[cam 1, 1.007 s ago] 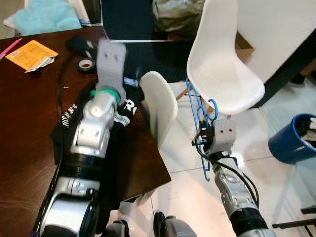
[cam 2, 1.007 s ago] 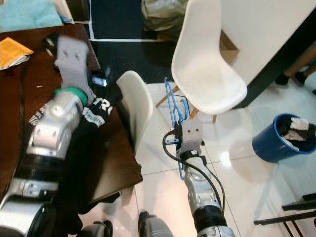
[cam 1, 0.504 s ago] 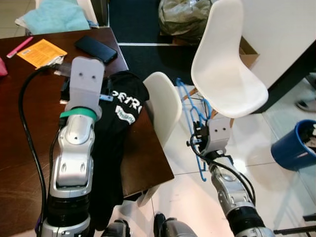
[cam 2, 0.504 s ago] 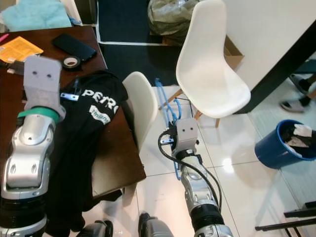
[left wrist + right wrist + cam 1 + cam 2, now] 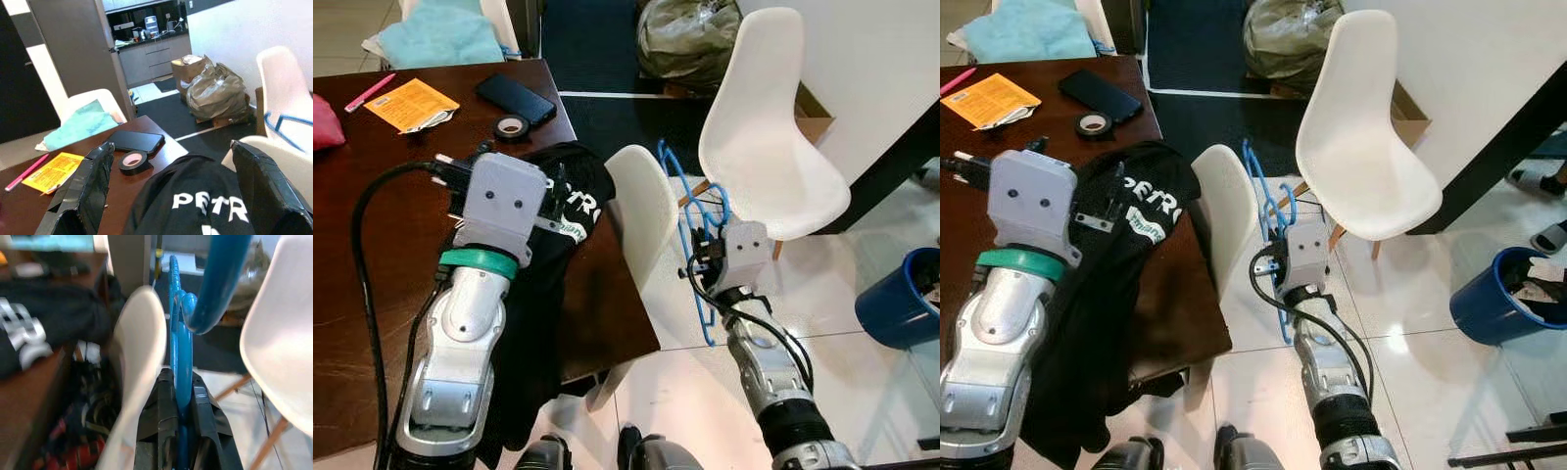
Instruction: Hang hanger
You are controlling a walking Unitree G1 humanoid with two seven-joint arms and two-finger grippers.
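Blue plastic clothes hanger (image 5: 690, 211): prob. light, stiff, slick; right gripper (image 5: 178, 404) clamped on upper frame, beside white chair back (image 5: 646, 211); left gripper (image 5: 171, 191) spread over black T-shirt (image 5: 543, 284).

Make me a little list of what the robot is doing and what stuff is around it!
right gripper: fingers shut on the blue hanger, held between the two white chairs
left gripper: fingers open, over the black shirt
black shirt: lies on the brown table, white letters on it
on the table: black phone, tape roll, orange paper, pink pen
near chair: pushed in at the table's edge
far chair: stands apart on the tiled floor
blue bin: on the floor to the robot's right
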